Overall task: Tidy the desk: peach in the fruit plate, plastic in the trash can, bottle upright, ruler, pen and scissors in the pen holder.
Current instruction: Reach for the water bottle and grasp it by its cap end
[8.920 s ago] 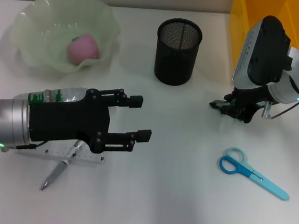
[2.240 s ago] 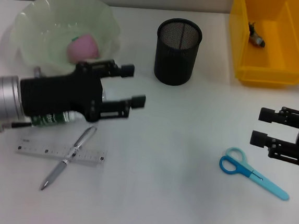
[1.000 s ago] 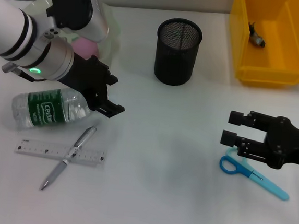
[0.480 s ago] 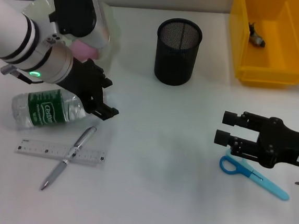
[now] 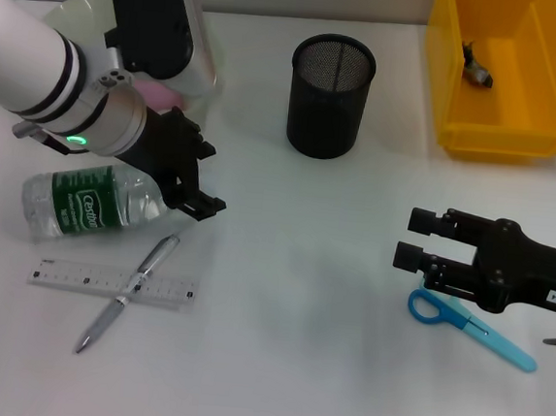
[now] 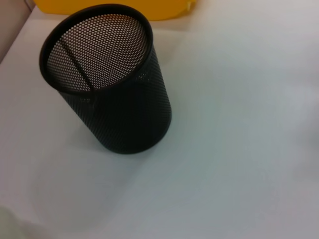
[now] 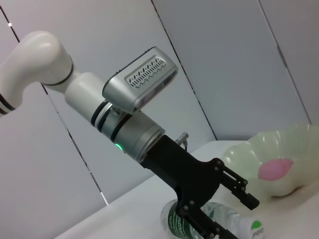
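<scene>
We see a clear bottle (image 5: 88,206) with a green label, a pink peach (image 5: 161,92) in a pale green plate (image 5: 81,8), blue scissors (image 5: 472,326), a black mesh pen holder (image 5: 331,96) and a yellow bin (image 5: 509,77) on a white worktop (image 5: 293,365).

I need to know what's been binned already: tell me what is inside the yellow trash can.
Inside the yellow trash can, one small dark crumpled piece of plastic lies by its far left wall. The rest of the visible floor looks bare; its right end is out of frame.
</scene>
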Robot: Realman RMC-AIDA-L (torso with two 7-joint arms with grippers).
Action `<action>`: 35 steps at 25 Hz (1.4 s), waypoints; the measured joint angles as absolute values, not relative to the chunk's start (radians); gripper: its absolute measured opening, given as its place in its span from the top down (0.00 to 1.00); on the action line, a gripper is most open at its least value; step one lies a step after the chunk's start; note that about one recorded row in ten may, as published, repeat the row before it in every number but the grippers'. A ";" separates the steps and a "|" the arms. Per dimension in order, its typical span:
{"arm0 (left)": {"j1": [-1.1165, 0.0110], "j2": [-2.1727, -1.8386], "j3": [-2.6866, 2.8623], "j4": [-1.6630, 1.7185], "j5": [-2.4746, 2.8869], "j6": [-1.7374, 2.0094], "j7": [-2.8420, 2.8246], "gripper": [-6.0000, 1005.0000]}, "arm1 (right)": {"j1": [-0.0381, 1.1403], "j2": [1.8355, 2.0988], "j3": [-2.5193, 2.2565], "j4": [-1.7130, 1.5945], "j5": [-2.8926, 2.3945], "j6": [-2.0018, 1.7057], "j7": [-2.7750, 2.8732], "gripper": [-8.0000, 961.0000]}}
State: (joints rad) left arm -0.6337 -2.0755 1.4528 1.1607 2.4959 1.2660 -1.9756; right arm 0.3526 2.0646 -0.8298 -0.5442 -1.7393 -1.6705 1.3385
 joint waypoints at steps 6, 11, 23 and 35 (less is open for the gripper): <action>-0.633 -2.077 1.460 1.157 2.505 1.262 -1.977 0.36 | 0.353 2.065 -0.830 -0.541 -1.739 -1.670 1.338 0.31; -0.640 -2.077 1.467 1.137 2.510 1.256 -1.978 0.37 | 0.354 2.065 -0.830 -0.541 -1.739 -1.670 1.335 0.31; -0.641 -2.077 1.481 1.104 2.509 1.212 -1.979 0.40 | 0.364 2.075 -0.822 -0.518 -1.739 -1.665 1.320 0.31; -0.644 -2.077 1.483 1.086 2.509 1.202 -1.970 0.43 | 0.367 2.075 -0.821 -0.519 -1.739 -1.670 1.320 0.31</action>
